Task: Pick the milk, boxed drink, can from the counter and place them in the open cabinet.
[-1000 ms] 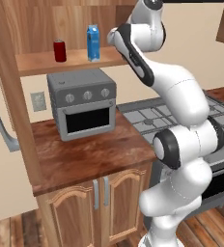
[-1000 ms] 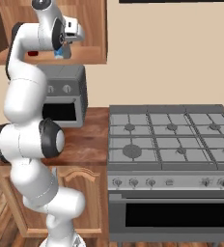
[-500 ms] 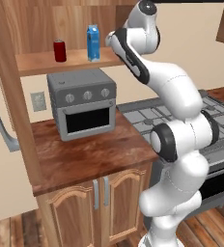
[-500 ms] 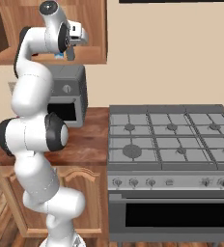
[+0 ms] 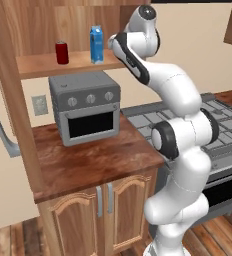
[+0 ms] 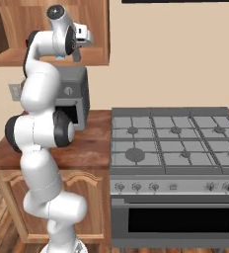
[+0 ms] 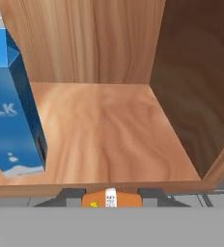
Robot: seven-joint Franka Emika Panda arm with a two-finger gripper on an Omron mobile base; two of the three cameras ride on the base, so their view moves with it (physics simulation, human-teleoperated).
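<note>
Gripper raised to the front edge of the cabinet shelf, jaws drawn in tight around the boxed drink — a small yellow-orange box with a white label, seen just between the dark finger tips in the hand view. Box held at the lip of the shelf, not yet set down on the wood. Milk standing upright on the shelf, left of the held box in the hand view; can upright further along the same shelf, well apart from the carton. Below the shelf — grey toaster oven sitting on the counter, stove next to it. Cabinet door and its handle hard to make out from here.
</note>
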